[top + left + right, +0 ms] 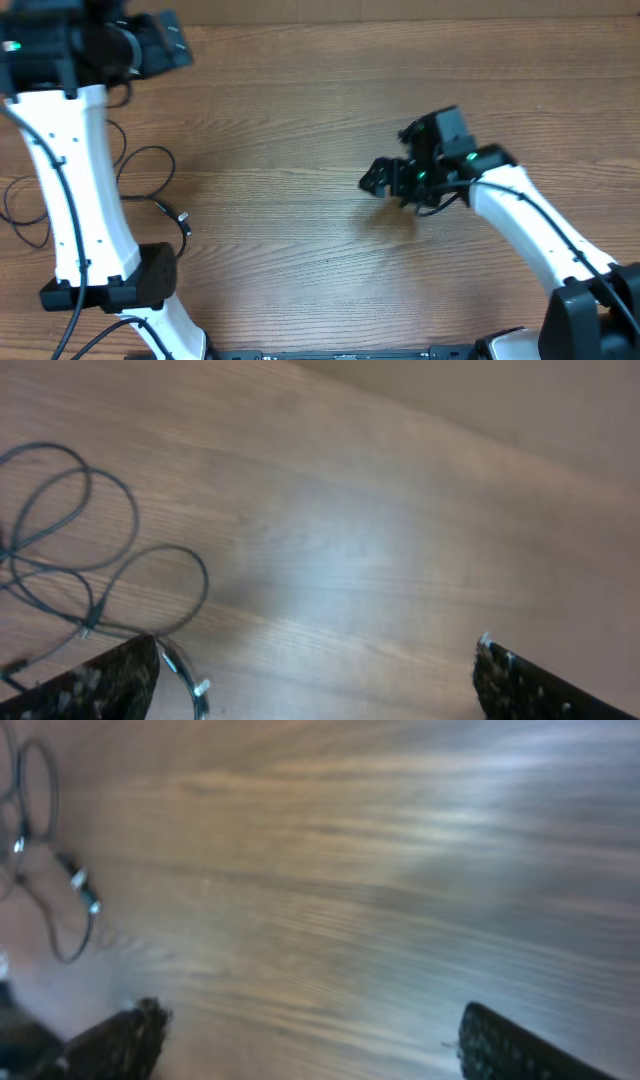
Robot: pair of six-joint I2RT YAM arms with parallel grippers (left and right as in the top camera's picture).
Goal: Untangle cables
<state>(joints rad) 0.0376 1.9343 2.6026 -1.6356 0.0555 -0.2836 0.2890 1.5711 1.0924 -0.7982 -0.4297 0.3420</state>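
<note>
table [300, 120]: bare wood fills nearly every view; you have free room in the middle of the overhead frame to spread loops into.
left arm [75, 190]: its white link crosses the left of the overhead frame and lies over part of the tangle, so you cannot see every crossing from above.
right gripper [378, 178]: sits right of centre in the overhead frame, well apart from the cords; in its wrist view the fingers stand wide, released, grasping nothing.
left gripper [315, 680]: fingers spread at the bottom corners of its wrist view, nothing between them.
cables [150, 185]: loose black loops at the left of the overhead frame, and at the left edge of the left wrist view.
plug tip [200, 687]: silvery end at the lower left of the left wrist view, just beside the left finger.
advice: take a free end rather than mid-loop, pull slowly toward bare wood, and pin the rest with your other gripper.
</note>
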